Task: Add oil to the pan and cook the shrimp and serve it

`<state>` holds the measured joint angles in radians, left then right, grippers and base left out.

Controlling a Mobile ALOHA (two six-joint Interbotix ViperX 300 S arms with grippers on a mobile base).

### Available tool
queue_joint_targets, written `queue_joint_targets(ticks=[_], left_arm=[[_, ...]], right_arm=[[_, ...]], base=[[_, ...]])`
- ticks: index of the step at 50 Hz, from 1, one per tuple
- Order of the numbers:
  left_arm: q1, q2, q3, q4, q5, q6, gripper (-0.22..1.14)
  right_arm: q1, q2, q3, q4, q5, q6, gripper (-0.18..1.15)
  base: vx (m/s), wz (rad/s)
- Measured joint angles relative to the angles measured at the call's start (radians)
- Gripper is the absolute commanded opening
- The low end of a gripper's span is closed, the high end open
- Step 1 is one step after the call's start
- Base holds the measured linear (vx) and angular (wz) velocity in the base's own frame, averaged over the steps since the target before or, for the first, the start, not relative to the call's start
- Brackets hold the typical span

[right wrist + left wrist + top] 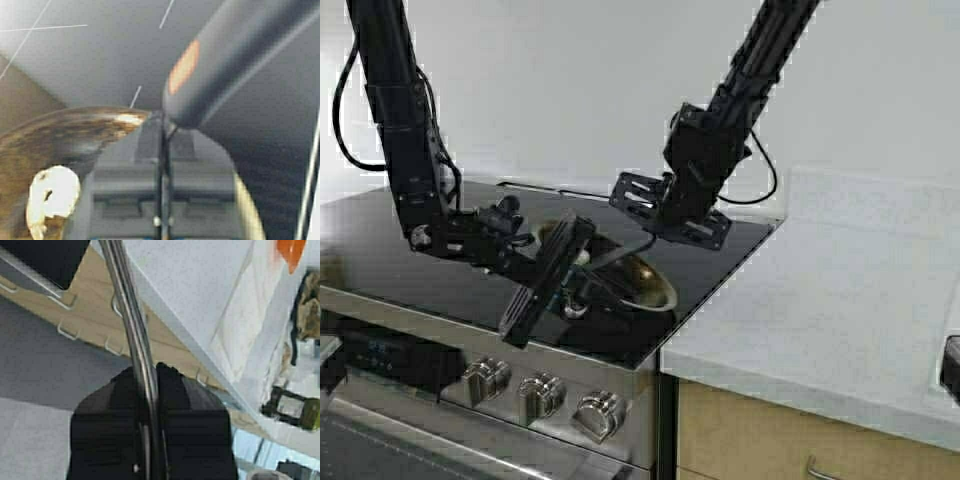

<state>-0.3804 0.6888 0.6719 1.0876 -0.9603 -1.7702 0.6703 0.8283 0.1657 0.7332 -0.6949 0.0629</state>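
The steel pan (642,287), browned inside, is tilted over the front right of the black stovetop. My left gripper (578,288) is shut on its thin steel handle (131,315); the jaws press on the rod in the left wrist view (150,374). My right gripper (665,228) hangs over the pan's far rim, shut on a dark grey utensil with an orange mark (220,65). In the right wrist view (162,120) the pan's brown inside (60,135) holds the pale whitish shrimp (52,197) beside the fingers. The oil jug is out of view.
The stove (410,240) has a row of knobs (540,395) along its front. A pale speckled countertop (820,310) lies to the right, with a dark object (950,368) at its right edge. Wooden cabinet fronts (740,440) are below.
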Motion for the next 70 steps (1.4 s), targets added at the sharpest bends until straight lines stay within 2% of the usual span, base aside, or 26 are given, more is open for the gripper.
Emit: queue_joint_targets(ticks=[50, 70], left_arm=[[-0.012, 0.0, -0.002, -0.023, -0.005, 0.005, 0.03], [-0.011, -0.002, -0.003, -0.025, -0.005, 0.005, 0.03]], right_arm=[[-0.038, -0.101, 0.126, -0.04, -0.041, -0.025, 0.07], [-0.037, -0.137, 0.104, -0.044, -0.044, -0.023, 0.07]], base=[[0.0, 0.0], [0.0, 0.0]])
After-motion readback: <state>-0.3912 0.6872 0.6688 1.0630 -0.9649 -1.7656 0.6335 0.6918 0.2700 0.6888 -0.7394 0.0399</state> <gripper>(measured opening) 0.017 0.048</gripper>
